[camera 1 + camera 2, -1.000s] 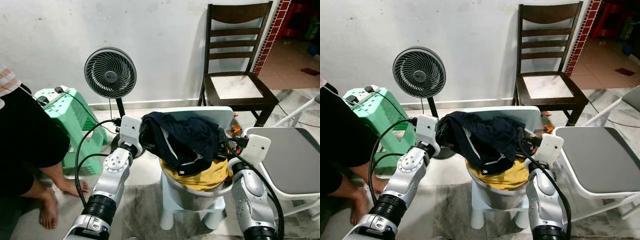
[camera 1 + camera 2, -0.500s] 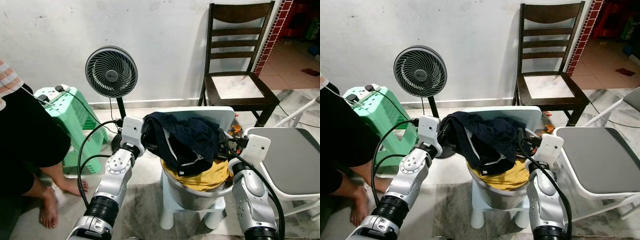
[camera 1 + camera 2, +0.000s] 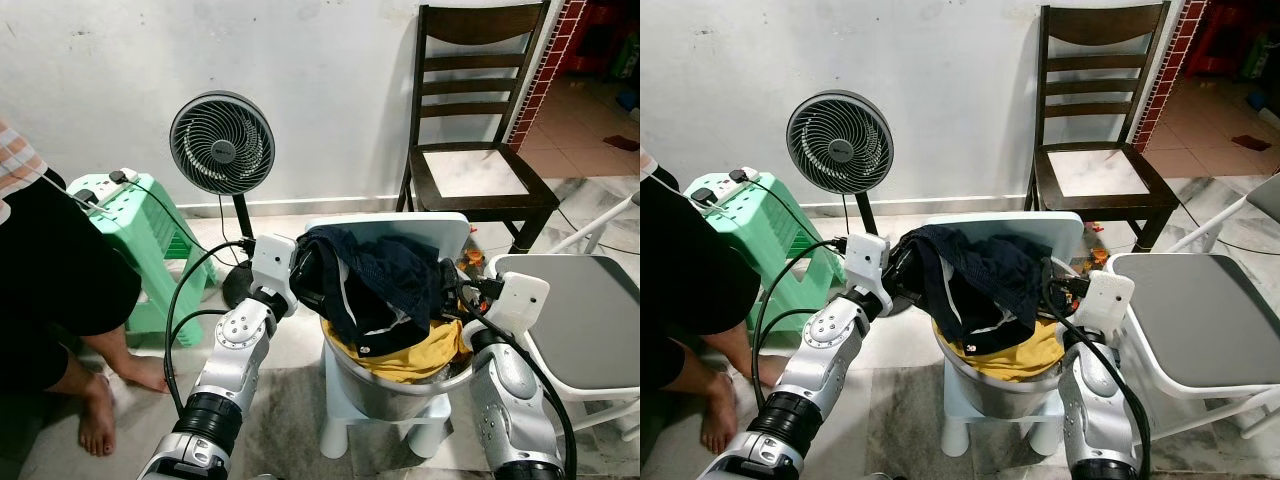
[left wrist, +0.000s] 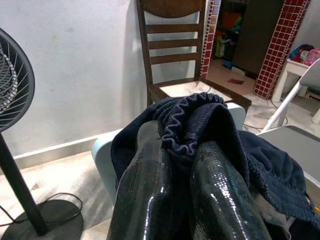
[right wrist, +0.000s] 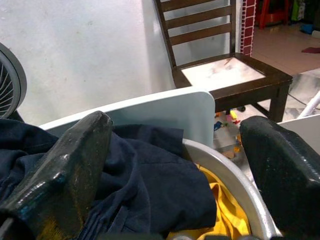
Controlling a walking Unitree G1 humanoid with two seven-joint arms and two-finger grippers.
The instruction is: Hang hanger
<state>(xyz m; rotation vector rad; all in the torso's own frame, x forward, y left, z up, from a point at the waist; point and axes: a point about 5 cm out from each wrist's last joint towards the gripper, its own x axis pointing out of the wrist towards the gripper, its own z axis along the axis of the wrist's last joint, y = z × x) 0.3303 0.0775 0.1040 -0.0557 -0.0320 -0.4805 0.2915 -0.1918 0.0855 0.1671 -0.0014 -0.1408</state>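
1. A person point(image 3: 50, 270) sits at far left beside a green stool point(image 3: 135, 250) and a fan point(image 3: 222, 143).
2. The left gripper point(image 4: 172, 165) pinches the dark garment's point(image 3: 385, 285) ribbed edge.
3. The garment drapes sideways across the metal basin point(image 3: 400, 385), over yellow cloth point(image 3: 420, 352).
4. The right gripper point(image 5: 175, 160) hovers spread at the basin's rim.
5. No hanger or writing is discernible.
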